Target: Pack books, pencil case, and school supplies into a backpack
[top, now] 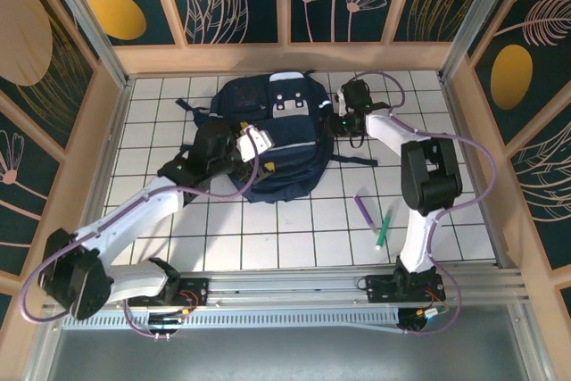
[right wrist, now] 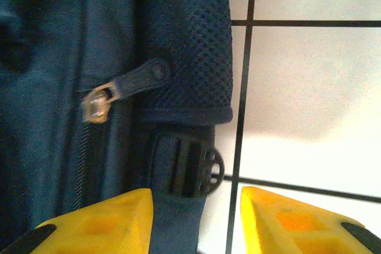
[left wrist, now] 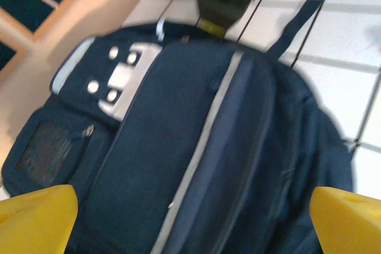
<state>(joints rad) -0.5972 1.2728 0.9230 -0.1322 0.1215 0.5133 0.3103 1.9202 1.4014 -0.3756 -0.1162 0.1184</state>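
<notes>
Backpack (top: 287, 165) lies flat, purple pen (top: 366, 210) and green pen (top: 384, 226) outside it.

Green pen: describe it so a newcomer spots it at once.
Find the big navy backpack in the middle of the white tiled table. Toward its near right, two slim pens lie side by side. It is the green pen, right of the purple pen.

Matt cloth backpack (top: 285, 162), metal zip (right wrist: 95, 106), glossy tiles (top: 294, 229)
</notes>
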